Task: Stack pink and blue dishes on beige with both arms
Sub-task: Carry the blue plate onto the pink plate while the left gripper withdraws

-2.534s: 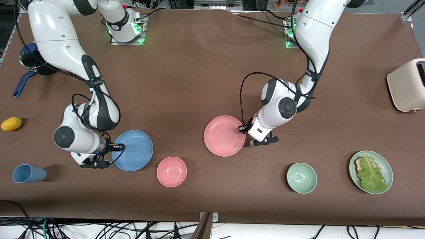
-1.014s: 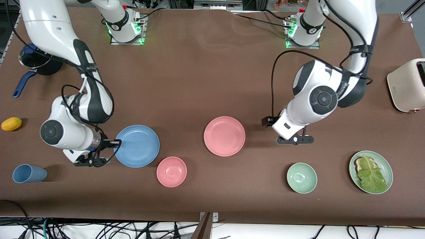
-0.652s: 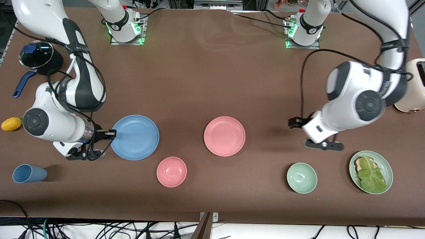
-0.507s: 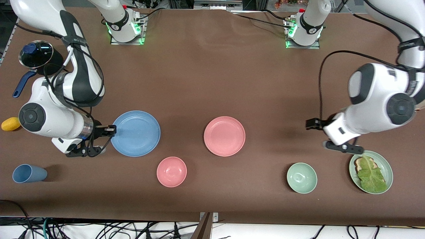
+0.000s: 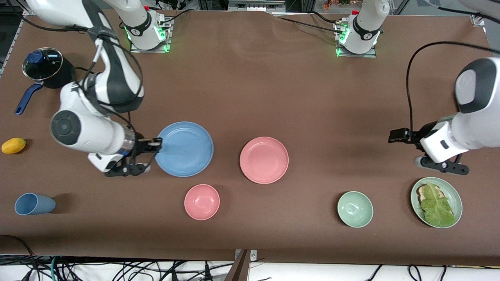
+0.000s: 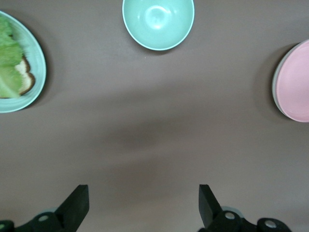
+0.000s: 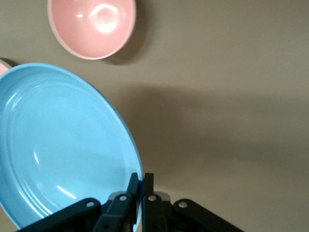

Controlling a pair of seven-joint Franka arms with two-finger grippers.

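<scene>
We see the right claw (image 5: 155,144) at centre-left of the front frame, clamped on the rim of the blue plate (image 5: 184,149); in the right wrist view its fingers (image 7: 131,186) pinch the blue plate (image 7: 58,145) edge, with the plate lifted above the brown table (image 5: 250,89). The pink plate (image 5: 264,160) lies flat at mid-frame, just beside the blue plate toward the left arm's end, and it also appears at the edge of the left wrist view (image 6: 294,82). The small pink bowl (image 5: 202,201) sits nearer the front camera, between the two plates, and shows in the right wrist view as well (image 7: 91,26). We find the left claw (image 5: 398,135) at the right edge of the frame, raised over bare table with its fingers (image 6: 77,203) spread wide and holding nothing. Below it in the frame are a green bowl (image 5: 355,209) and a green plate (image 5: 455,195) bearing toast with lettuce (image 5: 436,204). At the left edge we note a blue cup (image 5: 34,203), a lemon (image 5: 13,145) and a lidded pot (image 5: 43,67).
</scene>
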